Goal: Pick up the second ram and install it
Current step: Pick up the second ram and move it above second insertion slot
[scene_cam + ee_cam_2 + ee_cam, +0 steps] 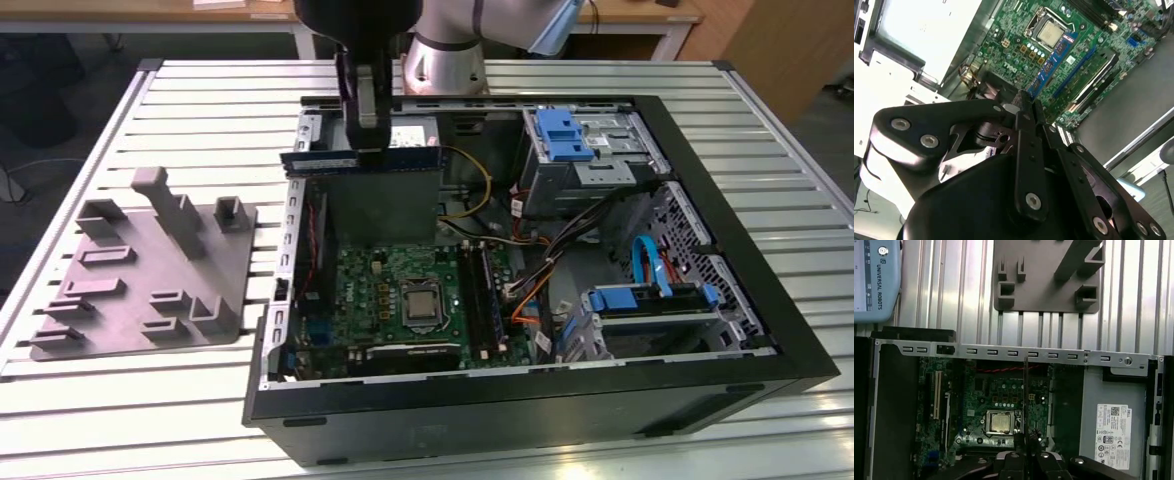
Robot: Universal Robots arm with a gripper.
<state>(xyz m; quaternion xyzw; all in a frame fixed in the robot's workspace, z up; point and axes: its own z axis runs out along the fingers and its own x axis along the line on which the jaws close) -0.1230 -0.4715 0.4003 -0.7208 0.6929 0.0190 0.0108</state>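
Observation:
The second ram (pixel 400 159) is a long, slim, dark bluish board, held level above the open computer case (pixel 747 340), over the power-supply end at the exterior view's upper left. My gripper (pixel 367 128) comes down from above and is shut on its top edge. In the second wrist view the ram (pixel 1054 60) juts edge-on from the fingertips (pixel 1021 107) toward the green motherboard (pixel 1019 45). In the first wrist view it shows as a thin dark upright line (pixel 1026 385) just right of the processor (pixel 1000 421). The long memory slots (pixel 481 290) lie beside the processor, well below the ram.
A grey moulded fixture tray (pixel 147 270) lies on the slatted table (pixel 107 420) at the exterior view's left. Blue drive cages (pixel 574 135) and loose cables (pixel 534 260) fill the case's right side. The case walls rise around the motherboard (pixel 387 300).

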